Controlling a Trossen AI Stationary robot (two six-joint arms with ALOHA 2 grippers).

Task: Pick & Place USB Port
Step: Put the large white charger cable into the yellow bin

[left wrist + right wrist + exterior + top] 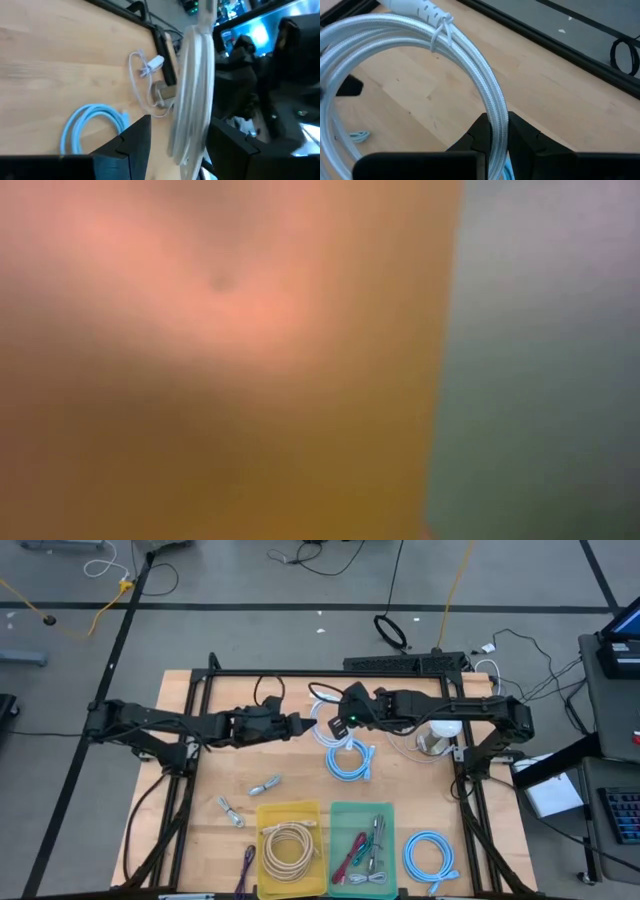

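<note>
Coiled white braided cable (470, 65), held aloft over the table's middle rear, between the two arms. Pinched edge-on between the right gripper (498, 131) fingers, jaws narrow and clamped on the braid; white connector end and a thin tie visible at the coil's upper part in the right wrist view. Same coil seen edge-on in the left wrist view (192, 95), standing between the left gripper (177, 137) fingers with a gap on both sides: jaws spread, no contact seen. In the high view, both grippers met nose to nose, left gripper (297, 725) just beside right gripper (337, 727), coil (325, 728) between them.

Directly below and toward the front: light-blue coiled cable (349, 761) flat on the wooden table (215, 775). Small white cable with a plug (146, 70) lying near the dark frame rail on the right, beside a small metal cylinder (164, 91).

Front edge: yellow bin (265, 815) holding a cream coiled cable (290, 845); green bin (340, 812) touching it on the right, holding mixed thin cables. Second light-blue coil (430, 857) right of the green bin. Two small bundled light-grey cables loose on the table left of the yellow bin. Purple cable (247, 866) at the front edge.

Low view fully blurred; nothing legible.
</note>
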